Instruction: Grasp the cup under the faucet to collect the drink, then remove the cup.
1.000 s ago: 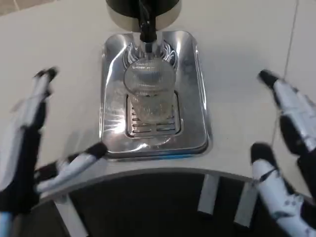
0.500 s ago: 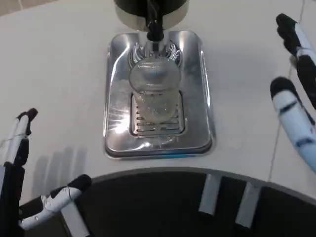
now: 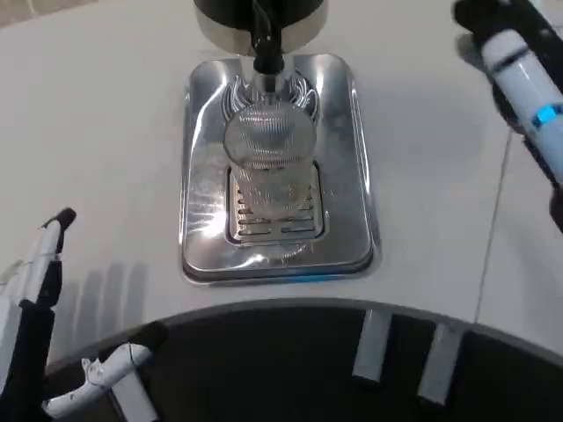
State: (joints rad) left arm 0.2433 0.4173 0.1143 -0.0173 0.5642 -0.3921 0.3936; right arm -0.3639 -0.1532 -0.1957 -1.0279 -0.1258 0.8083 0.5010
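Note:
A clear ribbed cup stands upright on the shiny metal drip tray, directly below the black faucet of the dispenser. My left hand is low at the left edge, near the table's front rim, with fingers spread and nothing in them. My right hand is raised at the upper right, to the right of the tray and apart from the cup; its fingers hold nothing that I can see.
The dispenser's round dark base stands at the back of the tray. The white table's curved front edge runs across the bottom, with dark space below it. A seam line crosses the table at right.
My right hand has risen and moved away toward the upper right. My left hand dropped back toward the lower left. The cup stayed on the tray.

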